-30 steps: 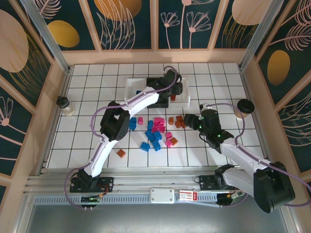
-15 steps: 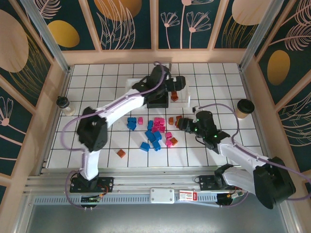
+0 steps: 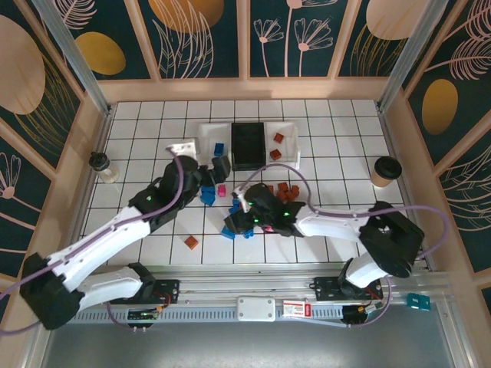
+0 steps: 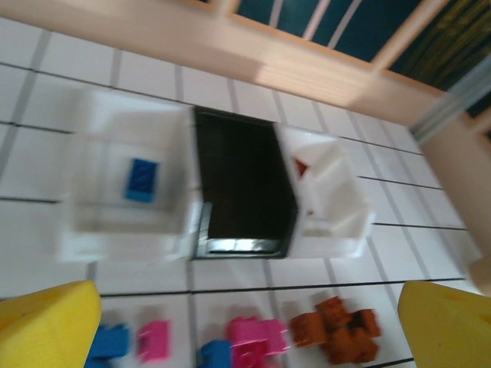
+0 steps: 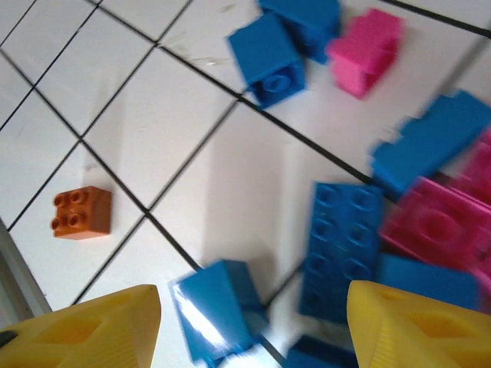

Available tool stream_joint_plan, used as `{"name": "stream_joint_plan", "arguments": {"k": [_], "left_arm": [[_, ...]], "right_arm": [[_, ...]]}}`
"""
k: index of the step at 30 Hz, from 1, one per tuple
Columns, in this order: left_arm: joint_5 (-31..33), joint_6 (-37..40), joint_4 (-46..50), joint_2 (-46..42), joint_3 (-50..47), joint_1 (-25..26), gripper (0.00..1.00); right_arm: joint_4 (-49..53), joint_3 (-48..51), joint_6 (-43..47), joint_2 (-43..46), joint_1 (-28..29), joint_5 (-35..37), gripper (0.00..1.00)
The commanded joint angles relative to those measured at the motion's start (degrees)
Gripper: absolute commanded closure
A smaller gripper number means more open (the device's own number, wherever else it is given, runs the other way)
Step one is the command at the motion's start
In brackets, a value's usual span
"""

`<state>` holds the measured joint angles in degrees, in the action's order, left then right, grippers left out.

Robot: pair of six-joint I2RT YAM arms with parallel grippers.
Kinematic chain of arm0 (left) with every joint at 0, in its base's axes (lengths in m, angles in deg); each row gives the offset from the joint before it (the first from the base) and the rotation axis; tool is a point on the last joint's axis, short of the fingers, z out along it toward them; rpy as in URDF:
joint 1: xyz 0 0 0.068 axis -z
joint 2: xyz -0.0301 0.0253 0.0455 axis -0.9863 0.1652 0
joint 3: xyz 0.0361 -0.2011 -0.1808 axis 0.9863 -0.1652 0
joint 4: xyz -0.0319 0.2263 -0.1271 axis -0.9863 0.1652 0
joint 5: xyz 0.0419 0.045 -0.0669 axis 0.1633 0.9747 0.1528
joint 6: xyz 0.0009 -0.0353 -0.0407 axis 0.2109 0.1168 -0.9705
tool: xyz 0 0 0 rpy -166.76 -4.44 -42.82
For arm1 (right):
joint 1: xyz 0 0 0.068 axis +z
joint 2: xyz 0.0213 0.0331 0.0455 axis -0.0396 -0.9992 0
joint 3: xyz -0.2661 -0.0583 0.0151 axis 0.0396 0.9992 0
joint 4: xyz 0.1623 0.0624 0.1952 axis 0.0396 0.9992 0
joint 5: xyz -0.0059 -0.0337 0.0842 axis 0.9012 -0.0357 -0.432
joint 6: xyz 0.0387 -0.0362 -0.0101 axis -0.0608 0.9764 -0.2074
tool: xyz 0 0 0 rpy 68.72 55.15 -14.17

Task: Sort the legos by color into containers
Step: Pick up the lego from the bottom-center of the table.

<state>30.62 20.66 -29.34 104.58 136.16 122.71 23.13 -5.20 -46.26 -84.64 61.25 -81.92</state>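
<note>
Fingers of left gripper stood wide apart, empty, cropped at frame corners. Blurred white-black-white rectangular plastic containers sat beyond; small pink, blue, orange plastic legos lay nearer. Over blue ones, right gripper fingers hung apart, cropped too.

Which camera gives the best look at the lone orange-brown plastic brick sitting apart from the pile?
The right wrist view: the orange-brown plastic brick is close and sharp, four studs visible. The top external view shows the brick as a small speck.

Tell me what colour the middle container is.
Black. The middle container shows best in the left wrist view.
</note>
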Motion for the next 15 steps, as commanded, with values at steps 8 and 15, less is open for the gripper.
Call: {"name": "stream_joint_plan", "arguments": {"k": [8, 15], "left_arm": [[7.82, -2.88, 10.46, -12.72, -5.25, -2.60, 0.01], [5.92, -2.49, 10.01, -11.68, -5.47, -3.72, 0.01]], "right_arm": [[8.84, -10.71, 6.64, -11.64, 4.46, 2.88, 0.35], [13.25, -12.26, 7.78, -14.18, 7.10, 6.75, 0.38]]}}
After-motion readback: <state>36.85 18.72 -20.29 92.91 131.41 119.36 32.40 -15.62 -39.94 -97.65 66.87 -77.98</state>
